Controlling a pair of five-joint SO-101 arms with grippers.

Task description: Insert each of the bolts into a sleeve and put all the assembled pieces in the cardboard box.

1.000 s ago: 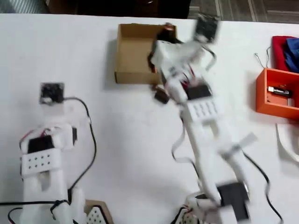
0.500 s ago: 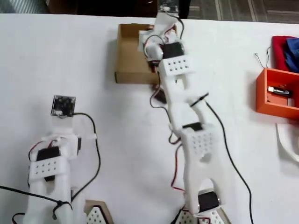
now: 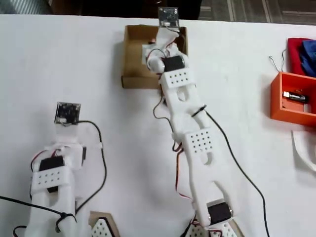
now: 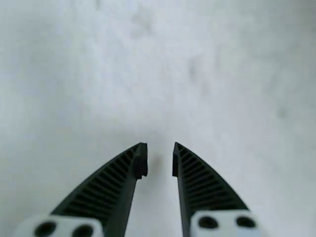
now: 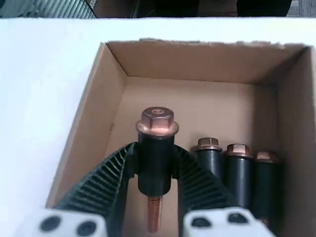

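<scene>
The cardboard box [image 3: 132, 55] stands at the table's far middle. My right arm stretches out to it, and the right gripper [image 5: 154, 150] hangs over the box's open top. It is shut on an assembled piece [image 5: 155, 165]: a black sleeve with a copper bolt head above and the thread poking out below. Three more assembled pieces [image 5: 237, 170] lie side by side on the box [image 5: 197, 61] floor along one wall. My left gripper [image 4: 159, 159] points down at bare white table near the front left, narrowly open with nothing between its fingers.
An orange tray [image 3: 291, 98] holding a small dark part sits at the right edge, with red and blue cloth [image 3: 302, 53] behind it. Black cables trail beside both arms. Brown parts of the arms' base mounts show at the front edge.
My right arm has swung left and straightened, carrying the assembled piece over the box. The left arm shifted slightly a second ago and has held still since.
</scene>
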